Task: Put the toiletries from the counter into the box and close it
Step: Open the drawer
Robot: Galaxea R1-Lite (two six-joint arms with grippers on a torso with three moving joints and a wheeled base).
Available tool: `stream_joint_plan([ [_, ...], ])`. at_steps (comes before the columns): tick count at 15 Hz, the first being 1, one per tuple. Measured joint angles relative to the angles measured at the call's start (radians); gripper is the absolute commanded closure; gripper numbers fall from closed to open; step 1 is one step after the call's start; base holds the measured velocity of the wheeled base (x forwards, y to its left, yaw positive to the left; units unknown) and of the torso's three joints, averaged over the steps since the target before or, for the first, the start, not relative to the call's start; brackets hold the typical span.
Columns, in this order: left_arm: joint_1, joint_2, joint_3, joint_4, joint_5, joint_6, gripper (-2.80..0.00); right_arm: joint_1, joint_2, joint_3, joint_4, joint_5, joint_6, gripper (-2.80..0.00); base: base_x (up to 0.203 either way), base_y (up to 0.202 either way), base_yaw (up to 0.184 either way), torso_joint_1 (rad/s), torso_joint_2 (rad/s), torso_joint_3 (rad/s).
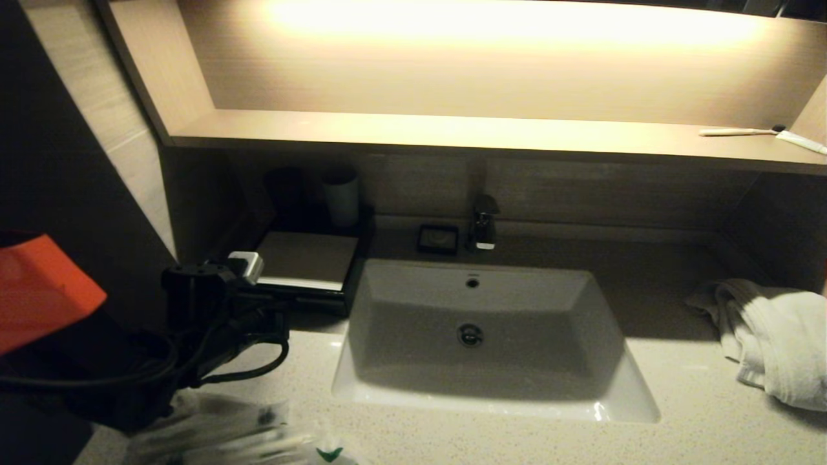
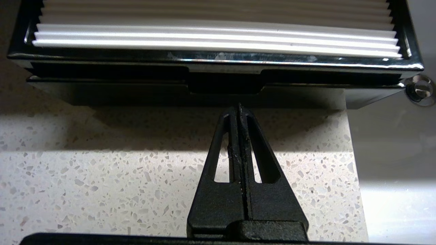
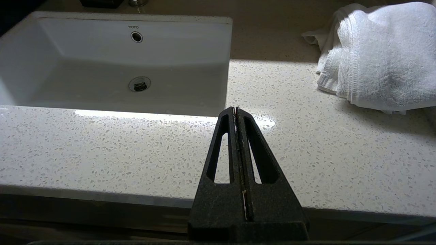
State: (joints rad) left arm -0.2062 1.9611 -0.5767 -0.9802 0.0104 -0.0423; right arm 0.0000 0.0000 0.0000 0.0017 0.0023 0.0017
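Left wrist view shows my left gripper (image 2: 239, 106) with its fingers pressed together, tip right at the black box (image 2: 218, 86) front, just below the notch in its drawer. My right gripper (image 3: 235, 109), also pressed together and empty, hangs over the counter (image 3: 340, 153) near the basin (image 3: 112, 61). The wrapped toiletries (image 1: 226, 433) lie on the counter's near edge, well short of the box.

- Warm glare floods the shelf (image 1: 452, 132) from above.
- Below it, the counter (image 1: 698, 413) sits dim.
- Wrapped toiletries (image 1: 226, 433) are smeared by blur.

white towel (image 1: 772, 336) | tap (image 1: 483, 223) | black dish (image 1: 438, 238) (beside tap) | cup (image 1: 341, 197)
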Motion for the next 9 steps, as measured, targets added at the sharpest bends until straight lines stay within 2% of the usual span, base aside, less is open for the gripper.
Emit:
stream_joint_plan([
  [9, -0.001, 0.024, -0.034, -0.001, 0.020, -0.001, 0.00, 0.000, 0.000, 0.000, 0.000, 0.000, 0.000, 0.00, 0.000, 0.000, 0.000, 0.000, 0.00, 0.000],
])
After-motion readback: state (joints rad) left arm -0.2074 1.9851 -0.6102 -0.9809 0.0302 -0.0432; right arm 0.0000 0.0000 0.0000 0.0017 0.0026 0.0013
